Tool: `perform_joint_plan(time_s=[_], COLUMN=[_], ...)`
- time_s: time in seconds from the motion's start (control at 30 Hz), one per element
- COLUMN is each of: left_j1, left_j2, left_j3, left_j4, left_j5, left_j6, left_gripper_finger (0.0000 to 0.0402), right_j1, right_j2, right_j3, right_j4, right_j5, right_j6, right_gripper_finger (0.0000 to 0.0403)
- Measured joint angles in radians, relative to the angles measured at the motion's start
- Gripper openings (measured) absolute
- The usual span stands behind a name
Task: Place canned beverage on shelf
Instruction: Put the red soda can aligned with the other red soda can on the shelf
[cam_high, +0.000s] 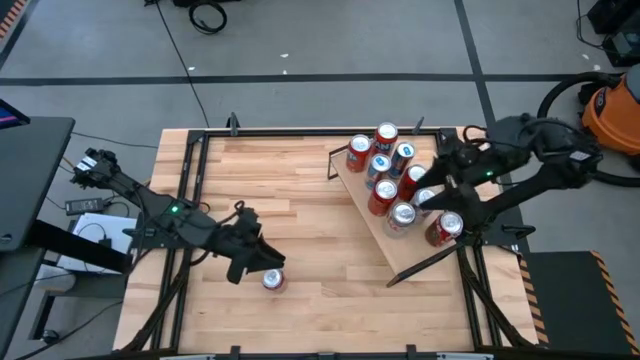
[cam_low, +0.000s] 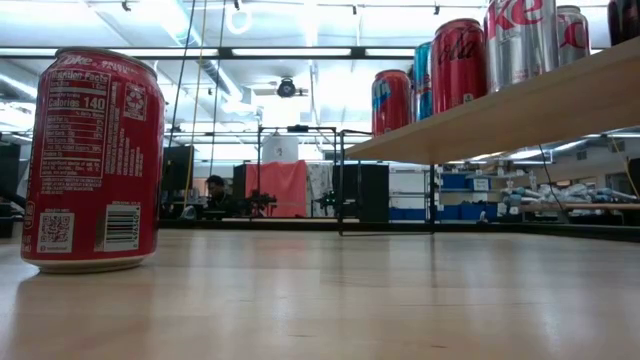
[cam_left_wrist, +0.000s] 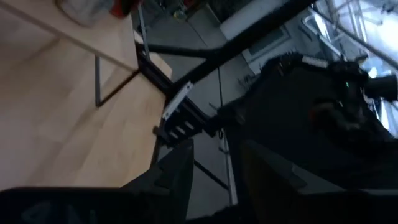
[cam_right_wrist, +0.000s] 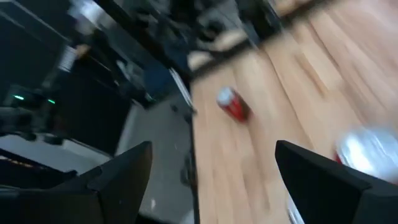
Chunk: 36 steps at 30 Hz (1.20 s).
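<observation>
Still, the red can (cam_high: 274, 281) stood upright on the tabletop (cam_high: 300, 230) near the front, well left of the shelf (cam_high: 385, 240). The left gripper (cam_high: 250, 262) hung well above the can's height; I couldn't tell its fingers. The right gripper (cam_right_wrist: 211, 168) gaped, empty. Smooth, rigid, probably slippery: grip mid-body.

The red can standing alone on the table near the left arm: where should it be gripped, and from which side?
Grip the red can across its round wall, about mid-height, coming level from the left end effector side. It stands upright on the table, apart from other cans, so its sides are free; the wide flat top offers no hold.
</observation>
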Motion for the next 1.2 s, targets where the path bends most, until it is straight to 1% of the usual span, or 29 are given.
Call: perform_joint_plan(time_s=[0.07,0.17,0.23,0.37,0.5,0.6,0.67,0.77,0.87,0.93,1.03,1.1,1.2], left_j1=[-0.011,-0.014,-0.013,-0.009,-0.005,-0.012,-0.024,-0.041,-0.051,-0.058,-0.072,-0.083,-0.095], left_j2=[0.0,0.0,0.0,0.0,0.0,0.001,0.006,0.037,0.078,0.104,0.146,0.177,0.231], left_j3=[0.0,0.0,0.0,0.0,0.004,0.062,0.124,0.23,0.31,0.331,0.329,0.328,0.328], left_j4=[0.006,0.011,0.013,0.013,0.005,-0.043,-0.124,-0.37,-0.576,-0.666,-0.732,-0.775,-0.836], left_j5=[-0.024,-0.022,-0.023,-0.035,-0.037,-0.068,-0.115,-0.185,-0.201,-0.177,-0.132,-0.106,-0.052], left_j6=[-0.026,-0.092,-0.104,-0.099,-0.091,-0.009,0.054,0.11,0.117,0.118,0.118,0.124,0.13], left_gripper_finger=[0.0144,0.0144,0.0144,0.0144,0.0144,0.0143,0.0141,0.0134,0.0131,0.0131,0.0139,0.0155,0.0197], right_j1=[0.0,0.0,0.0,0.0,0.0,0.0,0.001,0.001,0.001,0.001,0.001,0.001,0.001], right_j2=[0.018,0.055,0.087,0.164,0.235,0.285,0.316,0.354,0.386,0.4,0.411,0.419,0.423], right_j3=[0.0,0.0,0.0,0.0,0.0,0.0,0.0,0.0,-0.001,-0.001,-0.001,-0.001,-0.002], right_j4=[0.077,0.155,0.192,0.255,0.299,0.33,0.356,0.394,0.417,0.435,0.449,0.46,0.475], right_j5=[0.0,0.0,0.0,0.001,0.023,0.024,0.024,0.026,0.028,0.037,0.058,0.073,0.081], right_j6=[-0.038,-0.088,-0.119,-0.191,-0.255,-0.274,-0.276,-0.287,-0.296,-0.301,-0.302,-0.303,-0.309], right_gripper_finger=[0.0348,0.0348,0.0348,0.0348,0.0348,0.0348,0.0348,0.0348,0.0348,0.0348,0.0348,0.0348,0.0348])
